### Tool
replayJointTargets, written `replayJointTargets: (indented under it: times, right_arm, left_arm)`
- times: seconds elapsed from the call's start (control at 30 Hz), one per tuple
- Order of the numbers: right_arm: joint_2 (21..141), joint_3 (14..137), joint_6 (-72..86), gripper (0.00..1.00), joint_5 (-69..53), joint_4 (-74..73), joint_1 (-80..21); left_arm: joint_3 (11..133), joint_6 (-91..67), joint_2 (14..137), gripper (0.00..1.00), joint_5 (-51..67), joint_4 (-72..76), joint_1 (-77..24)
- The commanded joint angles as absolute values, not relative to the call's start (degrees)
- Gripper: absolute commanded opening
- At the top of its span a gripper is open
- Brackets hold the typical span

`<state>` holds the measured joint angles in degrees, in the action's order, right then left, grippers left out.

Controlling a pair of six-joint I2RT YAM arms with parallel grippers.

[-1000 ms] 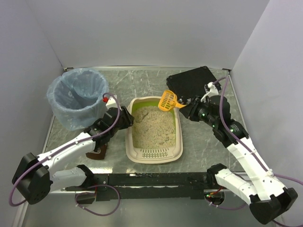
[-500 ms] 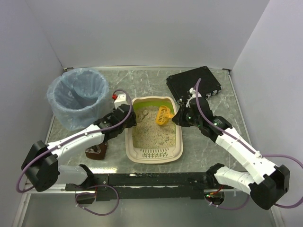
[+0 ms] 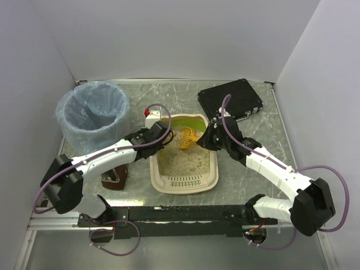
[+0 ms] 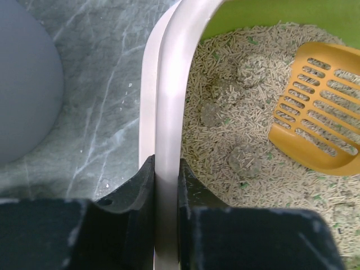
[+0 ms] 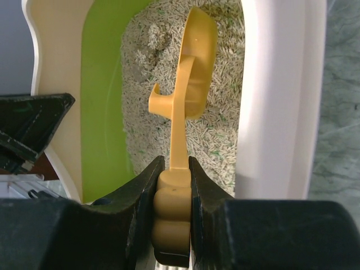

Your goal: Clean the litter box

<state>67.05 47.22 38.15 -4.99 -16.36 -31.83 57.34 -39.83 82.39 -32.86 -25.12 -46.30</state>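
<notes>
Change: within the last second the right gripper [image 3: 207, 138] brought the yellow scoop [image 3: 188, 138] from above the far-right rim down into the granules.
Bracing: the left gripper [image 4: 166, 169] shifted to the far-left rim, its fingers clamped on it.
Right grip: closed on the scoop handle.
Location: the litter box [image 3: 183, 183] sat at mid-table, between both arms.
Meaning: we judged scooping was just beginning.
Count: one box, one scoop, one bin [image 3: 93, 115], one black case [image 3: 230, 98], at least three clumps [image 4: 211, 112].
</notes>
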Motion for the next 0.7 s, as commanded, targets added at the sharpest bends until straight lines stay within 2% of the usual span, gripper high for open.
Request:
replayJointTargets:
  times: [0.0,0.07,0.2,0.67]
  right_arm:
    - [67.59,45.01,42.10,0.00,-5.80,-9.41,-31.55]
    - [67.94,43.25,44.54,0.00,-6.32,-6.86,-30.85]
    - [68.99,38.60,48.86,0.00,-9.66,-0.36,-30.41]
    - [81.03,36.56,50.89,0.00,-22.67,16.78,-33.48]
  left_arm:
    - [61.17,-43.15,84.20,0.06,-33.66,-27.50,-47.72]
    - [62.57,-43.59,84.55,0.01,-35.15,-28.47,-47.99]
    - [63.37,-42.63,84.03,0.01,-34.72,-27.78,-48.69]
    - [64.33,-36.74,79.02,0.01,-33.93,-18.90,-51.42]
